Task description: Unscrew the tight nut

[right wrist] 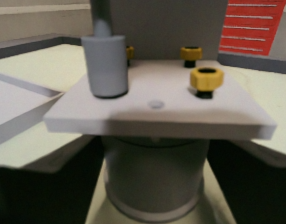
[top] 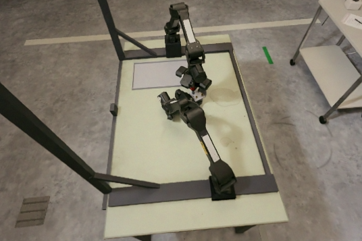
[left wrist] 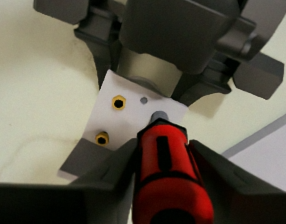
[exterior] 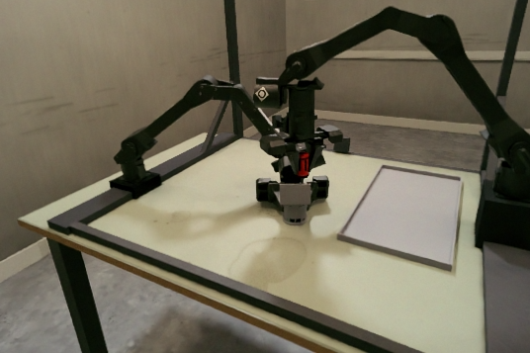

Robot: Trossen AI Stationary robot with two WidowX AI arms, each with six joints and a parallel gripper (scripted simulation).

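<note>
The grey joint module [right wrist: 154, 177] [exterior: 295, 215] stands upright on the table. The bracket [right wrist: 159, 82] [left wrist: 111, 117] lies on its top, with its dark upright plate at the back in the right wrist view. Three yellow nuts show there, the nearest nut [right wrist: 206, 79] raised on a dark stud. My left gripper [left wrist: 163, 145] [exterior: 304, 164] is shut on the red-handled nut driver. Its grey socket [right wrist: 106, 67] stands upright at the plate's left corner, hiding whatever is inside it. My right gripper [right wrist: 153, 132] is low, shut on the module's body, one finger on each side.
A shallow grey tray [exterior: 405, 213] [top: 153, 75] lies beside the module. The two arms meet closely over the module, the left above the right. A dark frame rail [top: 250, 115] runs along the table edge, with uprights at the other side.
</note>
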